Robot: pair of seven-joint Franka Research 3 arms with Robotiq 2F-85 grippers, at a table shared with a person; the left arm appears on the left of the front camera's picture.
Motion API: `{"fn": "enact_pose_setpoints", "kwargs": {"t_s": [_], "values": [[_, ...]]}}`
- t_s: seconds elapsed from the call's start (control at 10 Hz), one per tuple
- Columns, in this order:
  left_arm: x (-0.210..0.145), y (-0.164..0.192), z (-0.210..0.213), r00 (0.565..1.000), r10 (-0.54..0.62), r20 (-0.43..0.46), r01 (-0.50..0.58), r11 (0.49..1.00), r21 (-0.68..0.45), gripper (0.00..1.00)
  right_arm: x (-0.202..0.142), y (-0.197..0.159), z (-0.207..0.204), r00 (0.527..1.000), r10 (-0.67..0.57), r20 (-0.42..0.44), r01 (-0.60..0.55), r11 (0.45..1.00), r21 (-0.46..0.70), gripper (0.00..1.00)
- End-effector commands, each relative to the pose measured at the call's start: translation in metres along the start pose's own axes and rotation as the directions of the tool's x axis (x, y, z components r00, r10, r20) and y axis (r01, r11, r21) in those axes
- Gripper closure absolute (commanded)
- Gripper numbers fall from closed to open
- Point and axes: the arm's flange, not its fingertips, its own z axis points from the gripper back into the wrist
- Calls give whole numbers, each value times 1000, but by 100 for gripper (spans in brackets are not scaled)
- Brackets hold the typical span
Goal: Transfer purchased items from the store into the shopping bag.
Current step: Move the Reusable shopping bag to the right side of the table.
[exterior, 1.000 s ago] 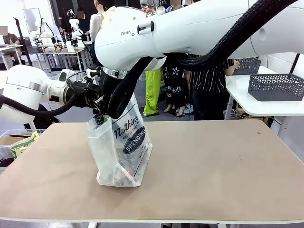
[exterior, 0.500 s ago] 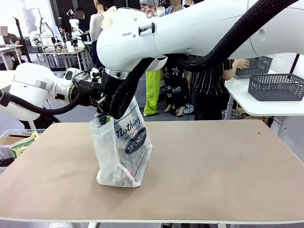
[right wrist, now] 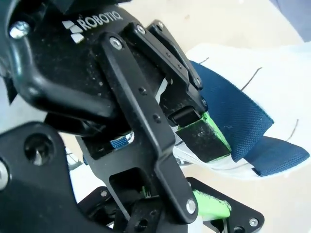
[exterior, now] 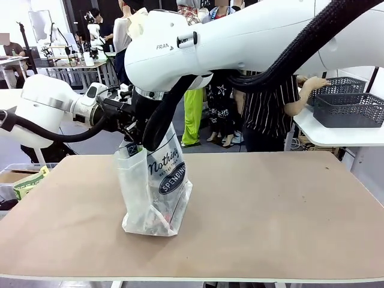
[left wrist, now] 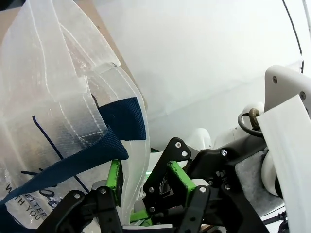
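The bag (exterior: 157, 189) stands upright on the table (exterior: 270, 204), long axis vertical, mouth up. Both end effectors pinch its top: left (exterior: 129, 141), right (exterior: 144, 144).

- Right arm (exterior: 240, 42): glossy white shell, "FRANKA" lettering, black ribbed cable hose.
- Left arm (exterior: 48, 105): white, black cable.
- Left claw (left wrist: 146, 189): black links, silver screws, green pads.
- Right claw (right wrist: 204, 170): black, "ROBOTIQ" mark.
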Motion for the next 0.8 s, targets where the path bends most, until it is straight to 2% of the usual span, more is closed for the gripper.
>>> {"fn": "enact_pose_setpoints", "kwargs": {"t_s": [0.0, 0.3, 0.7], "values": [[3, -3, -41, 997, 34, -71, -31, 999, 44, 51, -3, 28, 6, 996, 15, 91, -13, 1000, -23, 100], [7, 0, -50, 995, 63, -79, -59, 996, 62, 51, -8, 35, 7, 993, 28, 111, -26, 999, -24, 100], [10, 4, -60, 992, 123, -40, -117, 986, 120, 51, -11, 35, 9, 992, 32, 122, -29, 999, -24, 100]]}}
